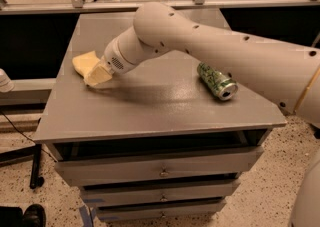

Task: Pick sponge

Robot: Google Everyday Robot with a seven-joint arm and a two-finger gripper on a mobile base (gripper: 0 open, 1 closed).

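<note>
The sponge (pixel 83 62), a pale yellow foam pad, lies on the grey cabinet top (pixel 150 106) near its left edge. My gripper (pixel 98 75) is at the sponge's near right side, low over the top and touching or overlapping the sponge. My white arm (pixel 210 46) reaches in from the right across the cabinet and hides part of the surface behind it.
A green drink can (pixel 216 81) lies on its side on the right part of the cabinet top. Drawers (pixel 160 166) face the front below. A railing and dark gaps run behind the cabinet. A black stand foot (pixel 30 171) is on the floor at left.
</note>
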